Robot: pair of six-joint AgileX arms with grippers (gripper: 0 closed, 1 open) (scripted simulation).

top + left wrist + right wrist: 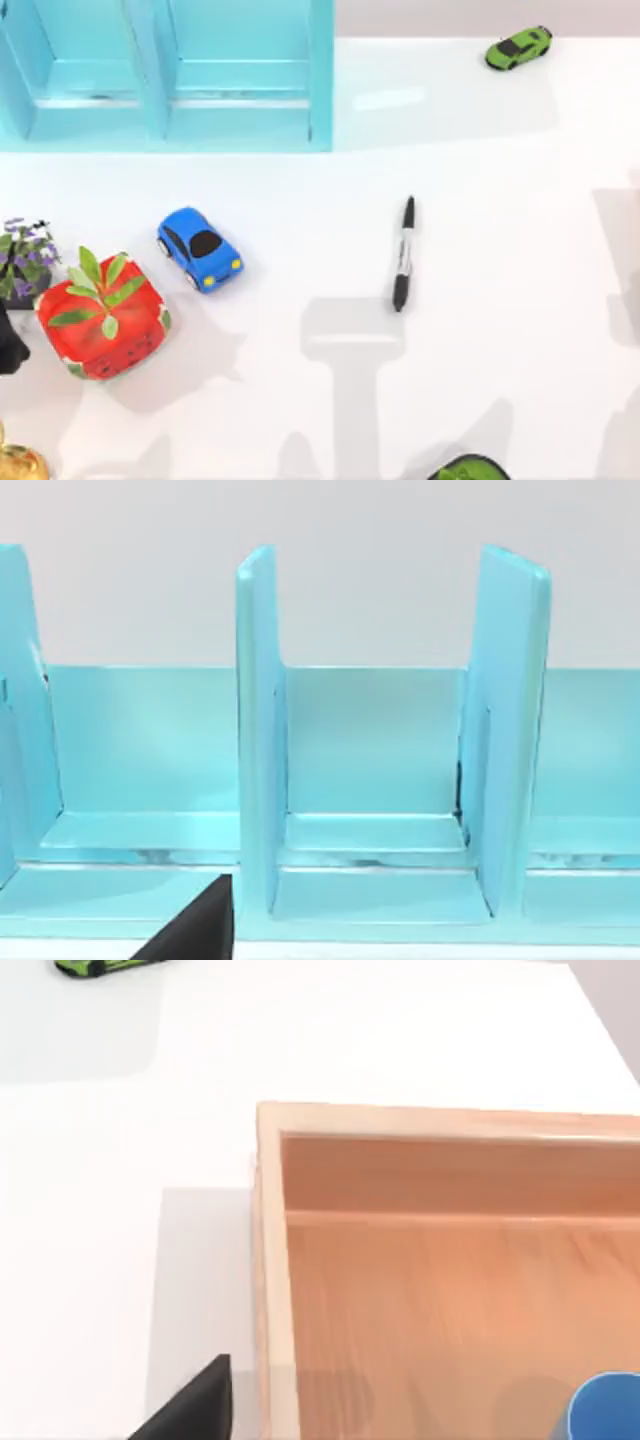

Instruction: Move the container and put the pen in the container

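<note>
The pen point(403, 254), slim and black with a pale band, lies alone on the white table right of centre in the top view, running near to far. A rounded blue edge, seemingly the container point(610, 1408), peeks in at the corner of the right wrist view, inside a wooden tray point(270, 1260). A dark part of my right gripper point(195, 1405) shows beside that tray. In the left wrist view a dark part of my left gripper point(195, 930) faces the teal shelf point(260, 730). Neither gripper touches the pen.
A teal shelf point(170, 75) fills the far left. A blue toy car point(199, 247), a red strawberry bowl with green leaves point(102, 318) and purple flowers point(22, 255) stand at the left. A green car point(519, 47) sits far right. A green-black object point(470, 468) is at the near edge.
</note>
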